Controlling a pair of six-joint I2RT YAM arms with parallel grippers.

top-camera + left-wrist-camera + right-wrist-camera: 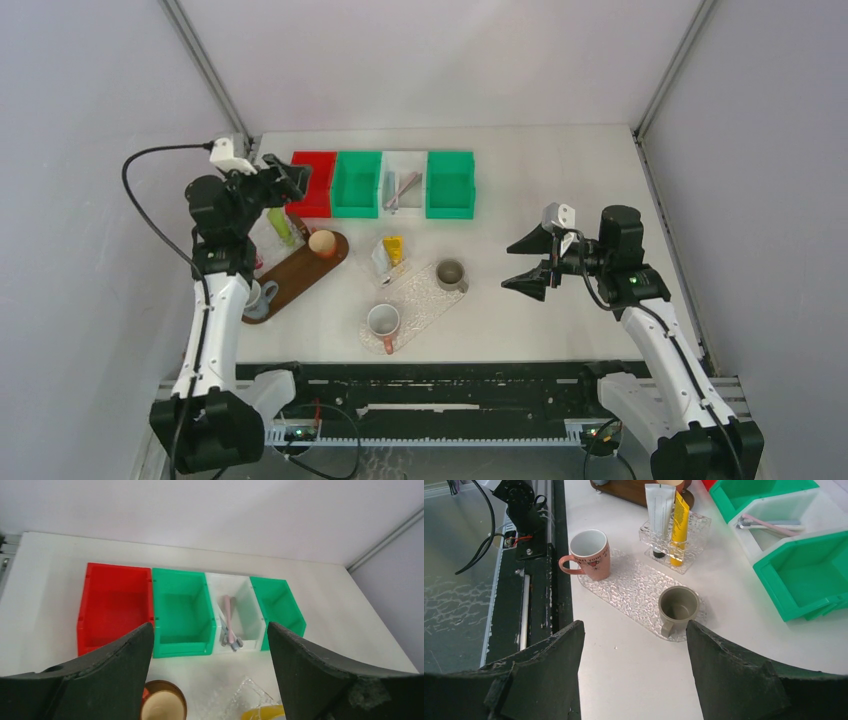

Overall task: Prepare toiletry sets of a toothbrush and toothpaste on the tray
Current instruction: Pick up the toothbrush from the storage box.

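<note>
Nearest the arm bases, the clear tray (420,300) lies on the worktop (560,180) with a pink mug (383,322) at its near end and a grey cup (450,273) at its far end. Both look empty from the right wrist view. The right fingers (559,650) hang spread with nothing between them, well to the right of that tray and facing it.

At the tray's far edge a clear holder (694,530) keeps a white tube (659,505) and a yellow tube (680,520) upright, side by side. To the left lies a wooden tray (290,280) with a rounded tan cup (322,242). A green tube (279,225) stands at its far end, partly hidden under the left arm.

The left fingers (130,650) hover above that far end, wide apart and empty, looking at the row of bins. The toothbrushes (228,615), one pink and the others paler, lie crossed in the white bin (250,605). The red bin (115,605) and the green bins (182,615) look empty.

Tubes are set out but no brush is visibly paired with them, so the step in hand seems to be fetching a toothbrush. That calls for the left arm to reach forward and rightward, then drop between the white bin's walls. The fingers must straddle a single handle, most likely the pink one on top, without dragging its neighbours.
</note>
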